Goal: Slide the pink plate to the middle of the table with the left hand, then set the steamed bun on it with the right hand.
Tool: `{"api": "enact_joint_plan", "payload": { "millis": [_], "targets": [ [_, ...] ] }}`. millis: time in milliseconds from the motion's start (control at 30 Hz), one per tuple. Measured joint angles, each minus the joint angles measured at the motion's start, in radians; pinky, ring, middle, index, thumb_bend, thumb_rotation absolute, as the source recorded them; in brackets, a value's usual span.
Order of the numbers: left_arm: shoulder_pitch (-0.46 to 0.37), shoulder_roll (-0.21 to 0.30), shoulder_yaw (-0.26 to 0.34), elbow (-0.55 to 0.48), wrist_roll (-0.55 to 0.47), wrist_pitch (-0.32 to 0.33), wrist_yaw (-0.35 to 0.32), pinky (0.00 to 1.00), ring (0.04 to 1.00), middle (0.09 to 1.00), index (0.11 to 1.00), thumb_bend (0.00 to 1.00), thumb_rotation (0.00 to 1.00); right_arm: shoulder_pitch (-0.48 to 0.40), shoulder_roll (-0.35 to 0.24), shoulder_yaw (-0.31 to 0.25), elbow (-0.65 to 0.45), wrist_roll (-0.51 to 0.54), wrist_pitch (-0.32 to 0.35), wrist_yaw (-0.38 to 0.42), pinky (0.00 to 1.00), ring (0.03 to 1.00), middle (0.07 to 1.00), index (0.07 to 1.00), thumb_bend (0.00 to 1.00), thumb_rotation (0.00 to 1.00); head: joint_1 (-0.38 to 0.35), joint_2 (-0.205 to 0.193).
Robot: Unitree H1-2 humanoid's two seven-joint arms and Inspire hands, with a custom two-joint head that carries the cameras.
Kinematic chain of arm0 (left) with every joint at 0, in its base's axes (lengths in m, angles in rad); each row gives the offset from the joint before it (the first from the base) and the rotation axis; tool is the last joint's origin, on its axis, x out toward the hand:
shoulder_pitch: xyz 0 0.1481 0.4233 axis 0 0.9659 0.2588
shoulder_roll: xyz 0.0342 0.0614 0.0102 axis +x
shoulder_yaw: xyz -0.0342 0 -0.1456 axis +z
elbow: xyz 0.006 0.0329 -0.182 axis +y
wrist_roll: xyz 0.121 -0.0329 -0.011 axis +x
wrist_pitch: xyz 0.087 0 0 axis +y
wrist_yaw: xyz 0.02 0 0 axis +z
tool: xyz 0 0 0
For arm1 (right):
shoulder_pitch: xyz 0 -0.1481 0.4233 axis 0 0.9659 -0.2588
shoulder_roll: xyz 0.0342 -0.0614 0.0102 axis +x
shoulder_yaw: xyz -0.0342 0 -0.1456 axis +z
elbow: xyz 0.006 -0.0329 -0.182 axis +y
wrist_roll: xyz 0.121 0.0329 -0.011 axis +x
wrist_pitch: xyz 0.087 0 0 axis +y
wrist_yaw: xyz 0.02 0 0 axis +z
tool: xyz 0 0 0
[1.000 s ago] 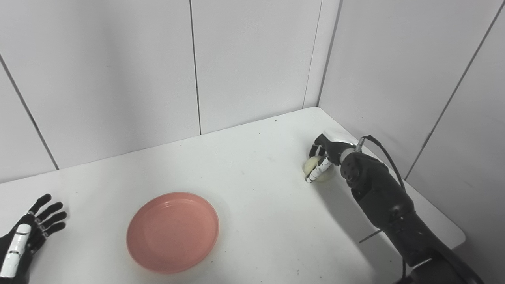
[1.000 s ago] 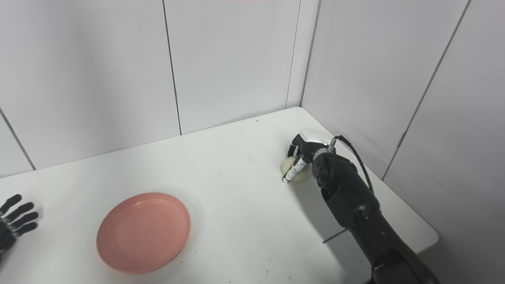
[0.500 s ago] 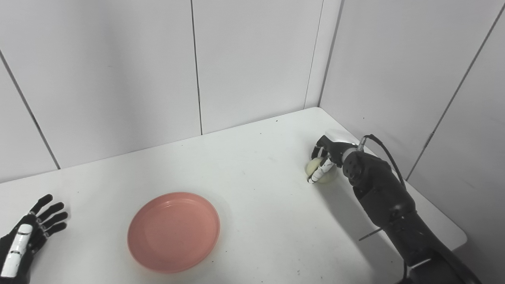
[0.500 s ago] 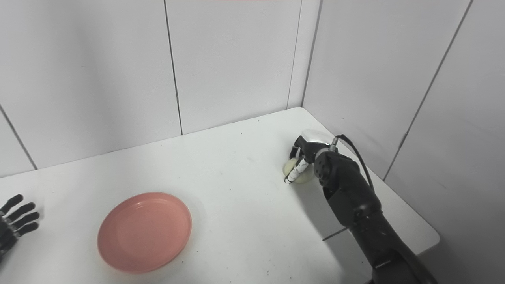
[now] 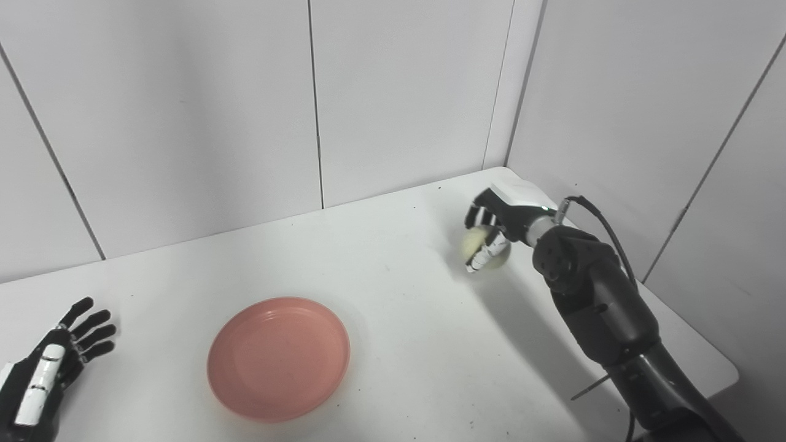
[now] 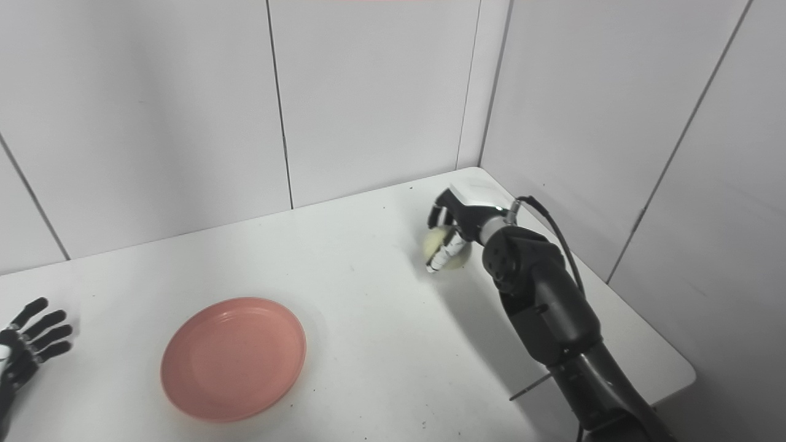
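Note:
The pink plate (image 5: pixel 278 358) lies flat on the white table (image 5: pixel 393 294), left of centre near the front. My right hand (image 5: pixel 494 228) is shut on the pale steamed bun (image 5: pixel 478 244) at the back right, and the bun looks lifted a little off the table. Fingers wrap over the bun's top and right side, so only its left part shows. My left hand (image 5: pixel 52 362) rests open at the front left corner, fingers spread, well apart from the plate.
White wall panels close off the back and the right side, meeting at a corner behind the bun. The table's right edge (image 5: pixel 706 344) runs close past my right forearm (image 5: pixel 599 301). A black cable loops from the wrist.
My right hand has closed on the bun and raised it slightly up and to the left. The camera has shifted a little. The left hand and the plate have stayed put.

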Motion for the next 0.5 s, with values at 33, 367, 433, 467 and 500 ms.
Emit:
{"api": "enact_joint_plan", "payload": {
  "millis": [33, 367, 433, 467, 500],
  "targets": [
    [0.0, -0.001, -0.002, -0.002, 0.001, 0.001, 0.003, 0.81, 0.843, 0.877, 0.891, 0.6, 0.91, -0.006, 0.002, 0.009, -0.008, 0.002, 0.0, 0.005, 0.35, 0.419, 0.449, 0.537, 0.52, 0.0, 0.024, -0.003],
    [0.046, -0.083, -0.035, -0.127, 0.048, 0.098, 0.08, 0.88, 0.889, 0.913, 0.927, 0.53, 0.98, -0.11, 0.086, 0.116, -0.064, 0.03, -0.001, 0.039, 0.34, 0.419, 0.466, 0.529, 0.52, 0.0, 0.181, -0.011],
    [0.051, -0.105, -0.042, -0.142, 0.065, 0.115, 0.094, 0.88, 0.893, 0.918, 0.932, 0.53, 0.99, -0.132, 0.1, 0.146, -0.063, 0.045, -0.007, 0.038, 0.34, 0.422, 0.467, 0.525, 0.52, 0.0, 0.184, -0.011],
    [0.051, -0.11, -0.045, -0.145, 0.069, 0.119, 0.102, 0.88, 0.895, 0.919, 0.933, 0.53, 0.99, -0.143, 0.109, 0.159, -0.059, 0.053, -0.009, 0.038, 0.34, 0.422, 0.467, 0.525, 0.52, 0.0, 0.207, -0.011],
    [0.051, -0.115, -0.047, -0.148, 0.072, 0.123, 0.111, 0.89, 0.898, 0.922, 0.937, 0.52, 1.0, -0.151, 0.118, 0.174, -0.057, 0.057, -0.01, 0.038, 0.34, 0.425, 0.466, 0.526, 0.52, 0.0, 0.207, -0.011]
  ]
}}
